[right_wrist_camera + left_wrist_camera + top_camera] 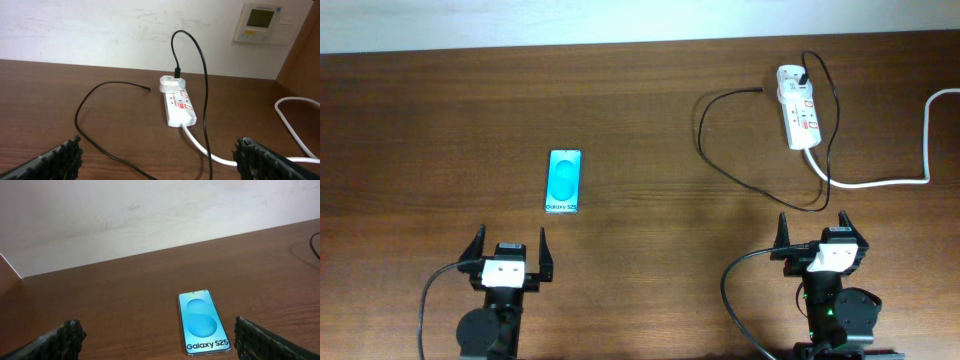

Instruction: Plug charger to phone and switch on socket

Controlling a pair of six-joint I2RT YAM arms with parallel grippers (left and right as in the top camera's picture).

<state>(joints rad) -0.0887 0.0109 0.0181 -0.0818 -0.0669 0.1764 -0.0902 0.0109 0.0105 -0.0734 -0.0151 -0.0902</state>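
The phone (564, 181) lies flat on the brown table, cyan screen up; the left wrist view shows the phone (203, 322) just ahead of my fingers. My left gripper (507, 248) stands open in front of it, empty. The white socket (797, 106) lies at the far right, and the right wrist view shows the socket (178, 106) with red switches. The charger (720, 165) is a thin black cable looping over the table, its plug in the socket's far end and its free tip (146, 89) on the wood. My right gripper (813, 231) is open, near the cable's loop.
The socket's thick white cord (905, 170) curves off the right side of the table. A wall thermostat (259, 22) hangs behind the table. The table's far edge (620, 45) meets a pale wall.
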